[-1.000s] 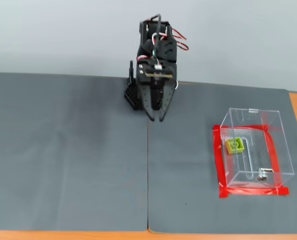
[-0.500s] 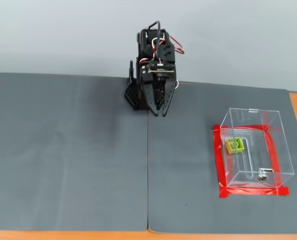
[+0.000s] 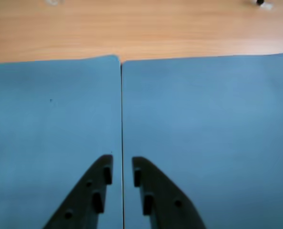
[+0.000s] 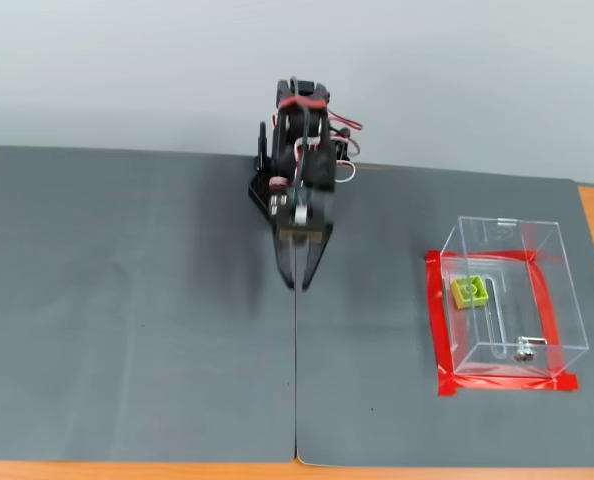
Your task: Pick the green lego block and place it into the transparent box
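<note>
Fixed view first: we see the arm folded back over its base at the far side of the mat, with the gripper (image 4: 299, 278) pointing down at the seam (image 4: 295, 370) between the two grey mat sheets (image 4: 137, 310). The jaws look nearly closed here, their tips drawn to a point and holding nothing.

The green lego block (image 4: 469, 290) is nowhere near the jaws — it lies well off to their right in this view, inside the transparent box (image 4: 510, 300), on the box floor in the far-left part. A small metal piece (image 4: 523, 350) rests in the box's near-right corner. Red tape (image 4: 435, 320) edges the base of the box on the mat.

In the wrist view we find the gripper (image 3: 122, 164) entering from the bottom edge, its two dark fingers (image 3: 96, 191) set a narrow gap apart with nothing between them — the mat seam (image 3: 121, 114) runs straight up from that gap. Beyond the jaws the mat ends at a strip of bare wooden table (image 3: 141, 28).
</note>
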Robot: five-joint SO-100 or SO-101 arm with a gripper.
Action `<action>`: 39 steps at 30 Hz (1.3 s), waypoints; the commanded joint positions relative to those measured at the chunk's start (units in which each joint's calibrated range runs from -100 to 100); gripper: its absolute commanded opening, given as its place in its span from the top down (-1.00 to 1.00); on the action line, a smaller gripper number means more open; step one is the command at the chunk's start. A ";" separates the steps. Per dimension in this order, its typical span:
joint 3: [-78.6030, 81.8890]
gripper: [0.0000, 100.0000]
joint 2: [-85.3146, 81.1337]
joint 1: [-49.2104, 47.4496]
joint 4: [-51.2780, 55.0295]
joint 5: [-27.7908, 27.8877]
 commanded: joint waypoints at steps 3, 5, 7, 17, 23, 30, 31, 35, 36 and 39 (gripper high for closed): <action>9.50 0.90 -0.68 1.02 0.56 0.32; 9.68 0.90 -0.68 0.87 3.60 -0.05; 8.96 0.90 -0.68 0.50 9.33 -0.10; 7.06 0.90 -0.60 0.87 14.80 -0.20; 7.06 0.90 -0.60 0.94 14.71 -0.20; 7.06 0.90 -0.60 0.94 14.71 -0.20; 7.06 0.90 -0.60 0.94 14.71 -0.20; 7.06 0.90 -0.60 0.94 14.71 -0.20; 7.06 0.90 -0.60 0.94 14.71 -0.20; 7.06 0.90 -0.60 0.94 14.71 -0.20</action>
